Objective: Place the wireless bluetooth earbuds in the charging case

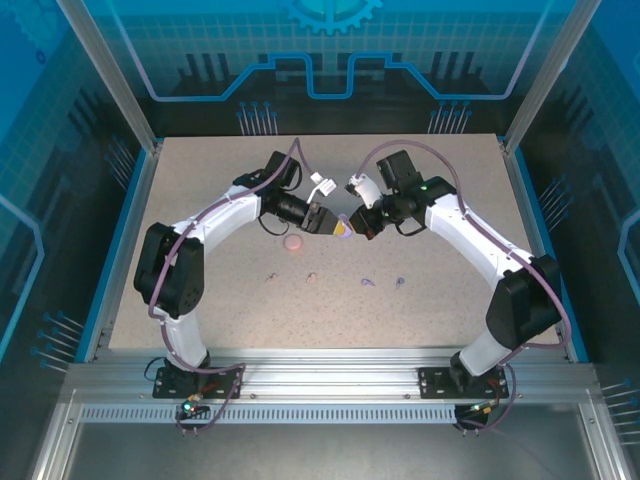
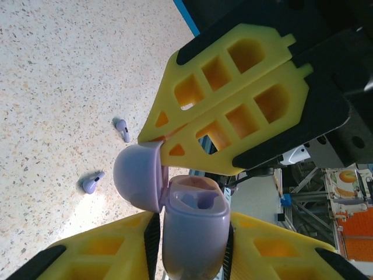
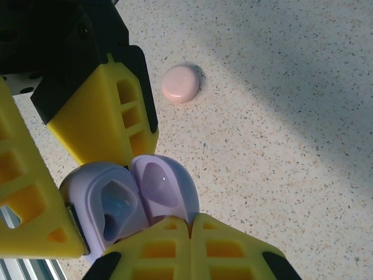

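1. I see the left gripper (image 1: 325, 220) pinching the open purple case (image 2: 195, 233).
2. The right gripper (image 3: 189, 220) is pressed together, tips against the lid (image 2: 137, 178).
3. 2 purple earbuds (image 1: 368, 283) lie at 5 o'clock of the case, 2 pink earbuds (image 1: 311, 277) at 7 o'clock.

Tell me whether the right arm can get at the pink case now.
Probably yes: the pink case lies uncovered nearby, though the right claw must first leave the purple case's lid.
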Robot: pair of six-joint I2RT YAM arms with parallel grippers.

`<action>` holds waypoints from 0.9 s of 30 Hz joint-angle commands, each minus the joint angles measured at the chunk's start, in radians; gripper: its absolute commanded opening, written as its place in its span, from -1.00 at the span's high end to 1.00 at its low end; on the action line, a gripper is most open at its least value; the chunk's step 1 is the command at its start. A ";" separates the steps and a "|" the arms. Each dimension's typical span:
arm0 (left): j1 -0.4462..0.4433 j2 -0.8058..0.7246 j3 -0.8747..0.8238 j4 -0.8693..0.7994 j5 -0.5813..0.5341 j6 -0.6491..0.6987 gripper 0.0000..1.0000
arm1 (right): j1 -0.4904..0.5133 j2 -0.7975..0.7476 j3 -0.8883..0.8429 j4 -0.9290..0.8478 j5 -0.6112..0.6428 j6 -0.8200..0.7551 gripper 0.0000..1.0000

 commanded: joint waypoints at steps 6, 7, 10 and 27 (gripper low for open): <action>0.005 0.018 0.004 0.029 0.039 -0.021 0.45 | -0.009 -0.022 -0.010 0.006 -0.036 -0.008 1.00; 0.006 0.018 0.001 0.033 0.042 -0.023 0.46 | -0.011 -0.022 -0.010 0.008 -0.040 -0.006 1.00; 0.004 0.019 -0.004 0.047 0.048 -0.029 0.68 | -0.014 -0.021 -0.006 0.010 -0.047 -0.004 1.00; 0.006 -0.070 -0.169 0.260 -0.028 -0.081 1.00 | -0.088 -0.079 0.021 0.026 -0.131 0.085 0.30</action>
